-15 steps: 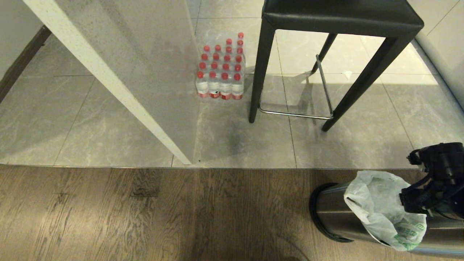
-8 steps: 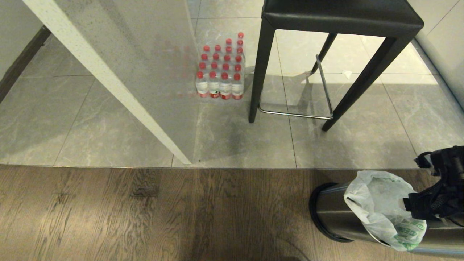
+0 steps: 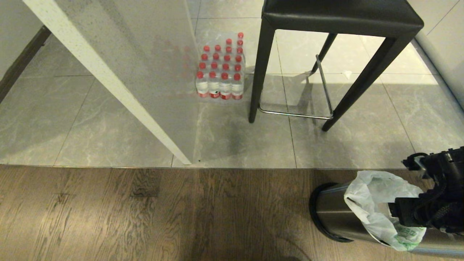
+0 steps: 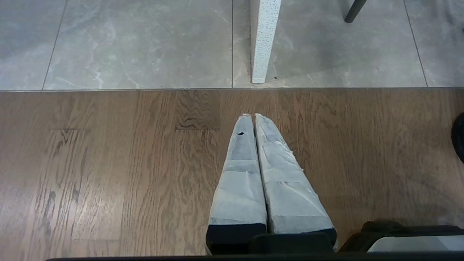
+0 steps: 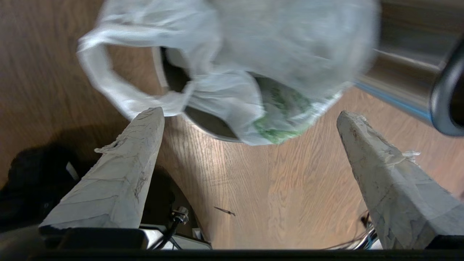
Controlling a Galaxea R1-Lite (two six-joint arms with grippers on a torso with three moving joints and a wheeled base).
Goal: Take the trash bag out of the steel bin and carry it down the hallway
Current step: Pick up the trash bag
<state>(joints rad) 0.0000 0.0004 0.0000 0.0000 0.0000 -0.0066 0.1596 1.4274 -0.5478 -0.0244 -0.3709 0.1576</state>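
Observation:
The steel bin (image 3: pixel 331 214) stands on the dark wood floor at the lower right of the head view. The trash bag (image 3: pixel 369 197), thin white plastic with green print, is draped over its top. My right gripper (image 3: pixel 402 212) hangs at the bag's near side. In the right wrist view the right gripper (image 5: pixel 250 111) is open, its taped fingers (image 5: pixel 123 174) wide apart with only floor between them. The trash bag (image 5: pixel 261 61) and its loop handle (image 5: pixel 99 78) lie just past the tips. My left gripper (image 4: pixel 252 115) is shut and parked over the wood.
A black stool (image 3: pixel 340 21) stands on the grey marble-look tiles (image 3: pixel 362 145) beyond the bin. A pack of red-capped bottles (image 3: pixel 221 72) sits beside a white-edged stone panel (image 3: pixel 108 83). Open wood floor (image 3: pixel 145 214) stretches to the left.
The right gripper drew back toward the right edge, then came left again across the bag's near side. The bag's mouth shifted slightly. The left arm has not moved.

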